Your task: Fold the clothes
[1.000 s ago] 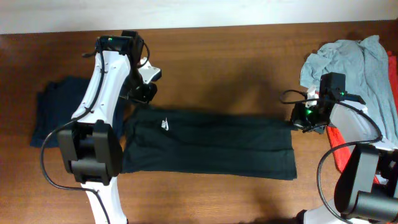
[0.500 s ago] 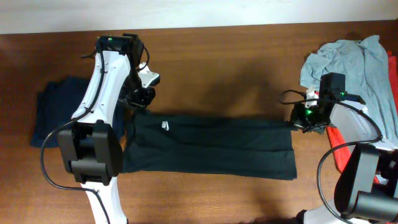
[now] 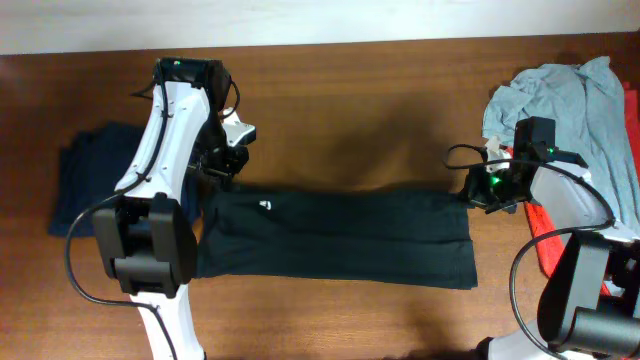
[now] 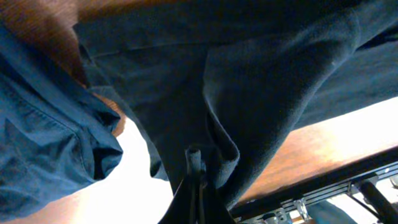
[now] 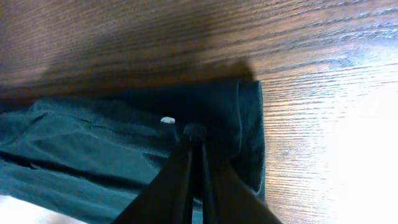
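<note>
T-shirt (image 3: 340, 235) flat across table (image 3: 380, 110) middle; folded garment (image 3: 85, 185) left of it; shirt pile (image 3: 580, 100) far right; left gripper (image 3: 225, 165), right gripper (image 3: 470, 195) at its rear corners.

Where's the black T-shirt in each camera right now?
Overhead: black T-shirt lies stretched across the middle.
Left wrist: fills most of the frame, pinched in the left hand.
Right wrist: lower left, its edge pinched in the right hand.
Shared landmark: the brown wooden table.
</note>
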Controlling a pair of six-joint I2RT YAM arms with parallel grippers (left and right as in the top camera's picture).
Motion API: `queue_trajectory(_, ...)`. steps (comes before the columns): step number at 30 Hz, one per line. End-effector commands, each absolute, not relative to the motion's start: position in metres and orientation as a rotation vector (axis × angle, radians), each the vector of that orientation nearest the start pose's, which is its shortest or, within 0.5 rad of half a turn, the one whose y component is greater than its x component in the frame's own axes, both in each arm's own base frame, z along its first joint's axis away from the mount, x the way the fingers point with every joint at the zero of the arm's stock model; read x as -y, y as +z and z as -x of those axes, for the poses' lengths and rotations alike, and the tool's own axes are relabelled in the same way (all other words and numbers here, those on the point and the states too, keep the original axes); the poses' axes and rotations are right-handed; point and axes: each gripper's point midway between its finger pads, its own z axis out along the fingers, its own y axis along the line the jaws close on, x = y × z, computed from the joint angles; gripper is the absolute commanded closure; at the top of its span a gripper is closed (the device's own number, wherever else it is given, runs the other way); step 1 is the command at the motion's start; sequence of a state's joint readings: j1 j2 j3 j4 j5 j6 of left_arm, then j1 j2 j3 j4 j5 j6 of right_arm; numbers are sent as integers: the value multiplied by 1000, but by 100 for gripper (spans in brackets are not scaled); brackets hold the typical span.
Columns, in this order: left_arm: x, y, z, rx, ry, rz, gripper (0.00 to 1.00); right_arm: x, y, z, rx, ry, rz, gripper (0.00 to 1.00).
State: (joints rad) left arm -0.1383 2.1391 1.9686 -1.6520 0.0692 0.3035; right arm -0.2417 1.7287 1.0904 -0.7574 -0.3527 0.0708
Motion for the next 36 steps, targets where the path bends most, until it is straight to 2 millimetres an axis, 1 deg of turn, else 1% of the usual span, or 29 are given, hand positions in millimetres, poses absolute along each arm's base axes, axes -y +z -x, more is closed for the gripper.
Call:
queue_trajectory(1, 59, 128, -348, -3276, -122, -725, 98, 22, 55, -342, -2845, 509, -384, 94)
queue_trajectory(5, 59, 128, -348, -3276, -121, -725, 91, 22, 53, -336, -2870, 506, -397, 94)
queue_trajectory(9, 55, 128, -347, -3286, -84, -710, 78, 21, 52, -328, -2901, 509, -411, 94)
queue_trajectory(12, 47, 128, -349, -3300, 1, -658, 77, 21, 51, -327, -2909, 507, -414, 91)
queue_trajectory(15, 49, 127, -355, -3280, 4, -621, 77, 20, 51, -323, -2924, 508, -425, 84)
queue_trajectory(17, 55, 126, -361, -3258, -42, -588, 78, 25, 48, -317, -2949, 464, -507, 73)
queue_trajectory(19, 63, 125, -365, -3233, -116, -579, 75, 32, 45, -311, -2970, 398, -590, 72)
queue_trajectory(20, 67, 125, -367, -3221, -152, -574, 75, 34, 45, -310, -2972, 378, -628, 70)
queue_trajectory(23, 71, 125, -368, -3211, -186, -571, 74, 35, 48, -313, -2951, 383, -677, 69)
queue_trajectory(26, 71, 126, -366, -3227, -185, -534, 75, 35, 60, -318, -2927, 392, -680, 69)
queue_trajectory(27, 71, 127, -365, -3228, -185, -529, 75, 35, 66, -319, -2918, 390, -675, 68)
queue_trajectory(28, 71, 130, -364, -3227, -182, -507, 75, 36, 77, -320, -2896, 387, -660, 67)
queue_trajectory(30, 71, 137, -364, -3210, -179, -490, 75, 35, 92, -319, -2865, 380, -646, 67)
queue_trajectory(33, 70, 158, -363, -3154, -172, -450, 75, 34, 114, -314, -2813, 372, -623, 67)
queue_trajectory(35, 68, 177, -365, -3088, -141, -395, 75, 33, 130, -309, -2781, 366, -603, 67)
queue_trajectory(36, 63, 189, -367, -3050, -95, -353, 75, 32, 138, -306, -2763, 364, -595, 67)
